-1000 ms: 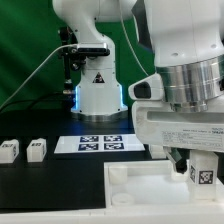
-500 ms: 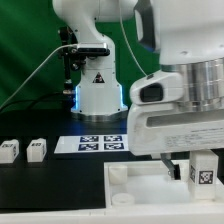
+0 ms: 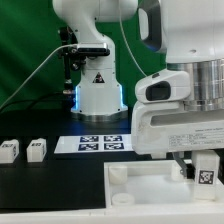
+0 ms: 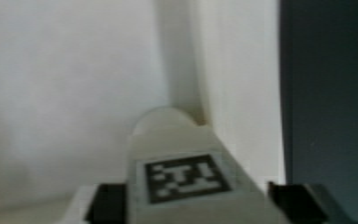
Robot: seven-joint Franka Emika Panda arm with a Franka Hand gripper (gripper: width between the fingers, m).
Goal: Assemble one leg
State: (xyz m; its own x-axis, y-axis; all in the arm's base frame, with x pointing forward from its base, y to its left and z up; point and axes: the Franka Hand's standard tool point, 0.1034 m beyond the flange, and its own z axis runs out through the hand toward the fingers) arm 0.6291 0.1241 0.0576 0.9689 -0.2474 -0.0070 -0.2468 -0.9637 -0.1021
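My gripper (image 3: 205,172) hangs at the exterior view's right, shut on a leg (image 3: 205,176), a small white post with a black-and-white tag. The leg stands upright on the right part of the large white panel (image 3: 140,178). In the wrist view the leg (image 4: 185,160) points away between my two dark fingertips (image 4: 108,203), on the white panel (image 4: 69,90) near its edge beside the dark table (image 4: 336,90). Two more tagged legs (image 3: 10,150) (image 3: 37,149) stand on the table at the exterior view's left.
The marker board (image 3: 100,143) lies flat behind the panel. The arm's white base (image 3: 98,90) stands at the back in front of a green curtain. The panel has a round corner socket (image 3: 119,197) at its front left.
My gripper has turned in place. Nothing else has moved.
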